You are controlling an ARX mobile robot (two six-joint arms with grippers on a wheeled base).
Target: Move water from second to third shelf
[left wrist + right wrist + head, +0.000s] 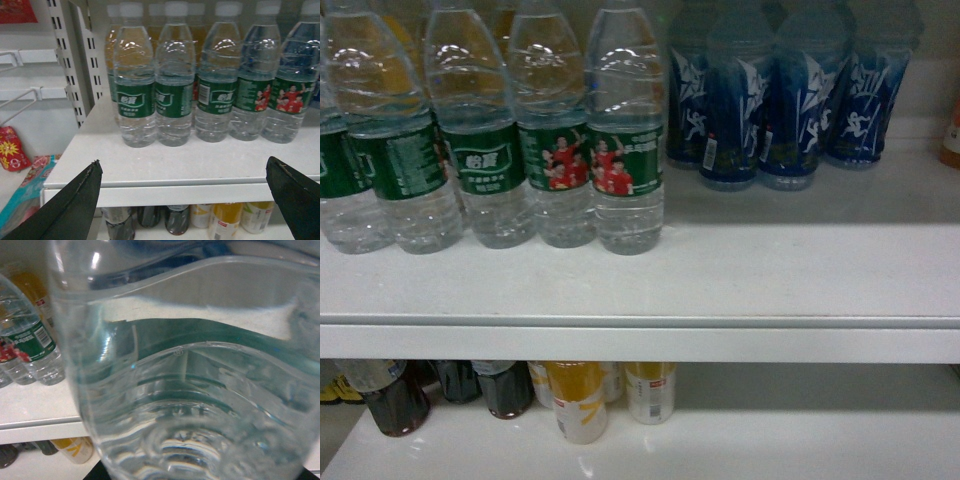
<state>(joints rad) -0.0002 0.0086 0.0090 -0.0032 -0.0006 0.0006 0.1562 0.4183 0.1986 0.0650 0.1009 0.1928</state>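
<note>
One water bottle [190, 390], clear and ribbed with a dark green label, fills the right wrist view. It hangs in front of the shelf edge [35, 427], so my right gripper is shut on it; its fingers are hidden behind the bottle. More water bottles [626, 150] stand in a row at the left of the white shelf [720, 290], also seen in the left wrist view [135, 95]. My left gripper [182, 165] is wide open in front of that shelf's edge, holding nothing. Neither gripper shows in the head view.
Blue-labelled bottles [790, 110] stand to the right of the water row. On the shelf below are dark cola bottles [395, 400] and yellow drink bottles [578, 400]. A slotted shelf upright [75, 65] and snack packs [12, 150] lie to the left.
</note>
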